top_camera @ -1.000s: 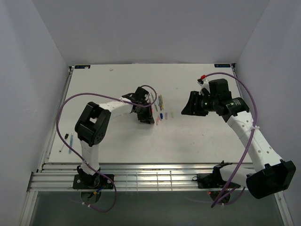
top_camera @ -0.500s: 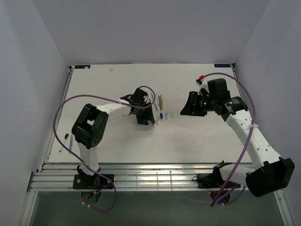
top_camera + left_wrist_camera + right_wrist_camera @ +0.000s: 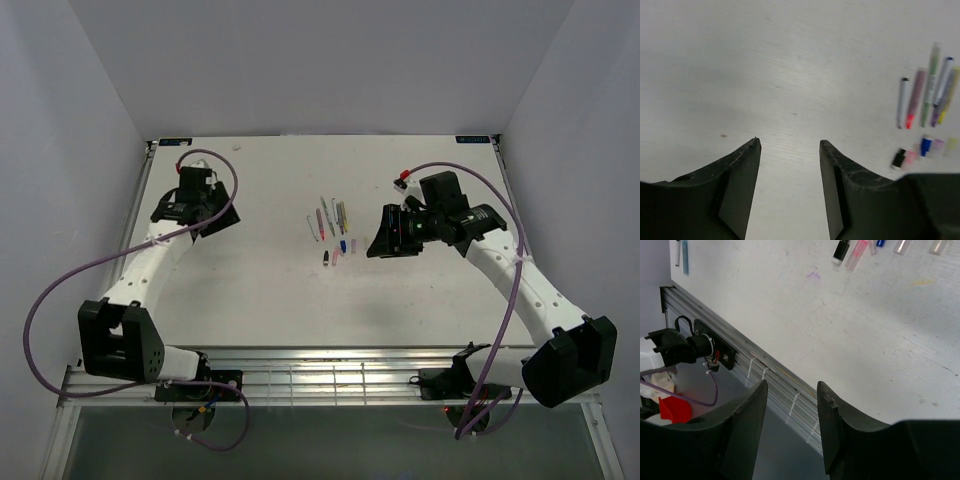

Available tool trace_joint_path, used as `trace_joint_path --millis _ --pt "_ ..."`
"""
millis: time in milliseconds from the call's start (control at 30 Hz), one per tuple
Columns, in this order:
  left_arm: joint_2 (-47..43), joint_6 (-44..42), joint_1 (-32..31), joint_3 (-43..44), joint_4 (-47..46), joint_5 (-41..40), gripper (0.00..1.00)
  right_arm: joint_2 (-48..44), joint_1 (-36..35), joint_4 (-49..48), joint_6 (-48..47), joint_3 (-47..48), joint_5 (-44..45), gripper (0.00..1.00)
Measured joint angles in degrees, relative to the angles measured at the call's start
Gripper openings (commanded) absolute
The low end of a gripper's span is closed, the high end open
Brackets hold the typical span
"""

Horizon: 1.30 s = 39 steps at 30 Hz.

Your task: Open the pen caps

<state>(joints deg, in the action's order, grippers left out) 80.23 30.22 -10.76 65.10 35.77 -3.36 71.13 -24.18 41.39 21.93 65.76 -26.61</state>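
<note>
The table [image 3: 250, 300] is bearing everything. The left gripper [image 3: 790, 143] is hovering over bare tabletop toward the far left, jaws spread with nothing between them, well apart from the pens [image 3: 916, 92]. The right gripper [image 3: 791, 385] is gaping empty too, just right of them. The pens are lying side by side mid-table, with the caps [image 3: 925, 146] sitting in a row just nearer the arms' bases — separate from the pens.

The pens [image 3: 328, 217] lie side by side near the centre of the desk [image 3: 270, 300]. The pen caps [image 3: 340, 250] form a row just in front of them. The left gripper [image 3: 790, 143] is near the far left corner; the right gripper [image 3: 791, 383] is just right of the caps.
</note>
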Motion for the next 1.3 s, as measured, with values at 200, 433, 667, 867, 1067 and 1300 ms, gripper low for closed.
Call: trace_joint_path --millis 200,433,667,867,1067,1300 --pt "-6.4 -14.1 12.1 -5.7 3.0 -6.2 0.61 2.4 -3.2 -0.7 0.2 0.0 -1.9 0.51" --pt "-6.6 -25.6 19.0 -9.5 2.9 -9.4 0.66 2.9 -4.5 -4.4 0.6 -1.1 -4.4 0.51" --pt "-8.4 -29.1 26.5 -13.1 2.0 -9.4 0.65 3.1 -6.2 -5.4 0.6 -2.7 -5.9 0.51" --pt "-8.2 -31.4 28.2 -13.8 1.9 -9.2 0.64 3.5 -8.5 -5.3 0.3 -2.8 -6.5 0.51" --pt "-8.0 -34.2 28.3 -14.4 1.4 -9.5 0.63 5.6 -11.0 -4.1 -0.6 -2.8 -6.2 0.51" --pt "-11.2 -40.5 29.0 -22.3 -1.5 -7.5 0.62 8.1 -16.2 -0.7 -1.7 -1.2 -4.8 0.51"
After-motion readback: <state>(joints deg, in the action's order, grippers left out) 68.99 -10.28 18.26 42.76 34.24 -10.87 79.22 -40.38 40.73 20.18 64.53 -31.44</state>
